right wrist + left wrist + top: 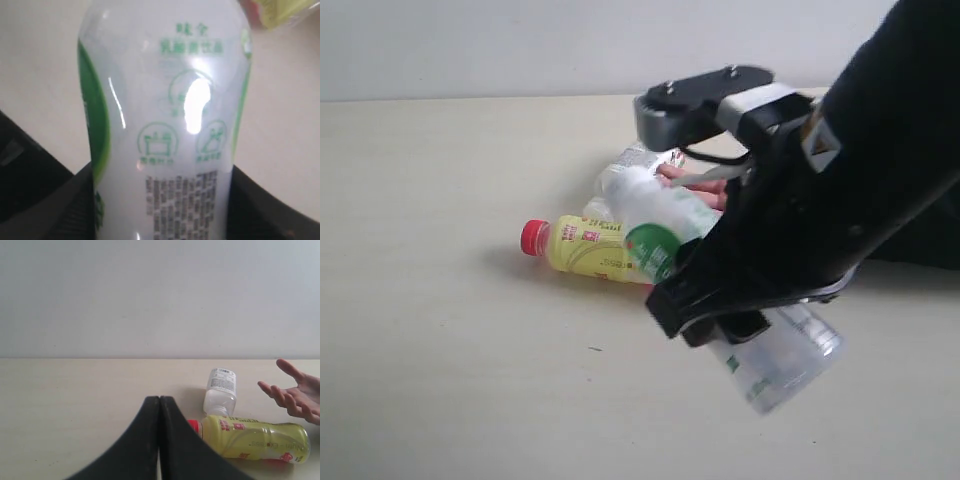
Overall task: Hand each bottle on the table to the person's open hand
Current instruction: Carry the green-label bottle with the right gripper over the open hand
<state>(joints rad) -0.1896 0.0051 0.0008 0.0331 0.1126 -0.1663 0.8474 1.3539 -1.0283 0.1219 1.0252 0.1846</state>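
Note:
My right gripper (715, 302) is shut on a whitish bottle (665, 225) with a green label and holds it tilted above the table (440, 300). In the right wrist view that bottle (165, 115) fills the frame between the black fingers (45, 200). A yellow bottle (588, 248) with a red cap lies on its side behind it. A second whitish bottle (628, 166) lies further back. The person's open hand (295, 395) is held palm up beside the whitish bottle (220, 392) and the yellow bottle (255, 440). My left gripper (160, 407) is shut and empty. The clear red-labelled bottle is out of view.
The person's black sleeve (925, 235) is at the right, behind my right arm (840, 170). The pale tabletop (75, 390) stretches left of the bottles to a plain wall (150, 295). A corner of the yellow bottle (282, 9) shows in the right wrist view.

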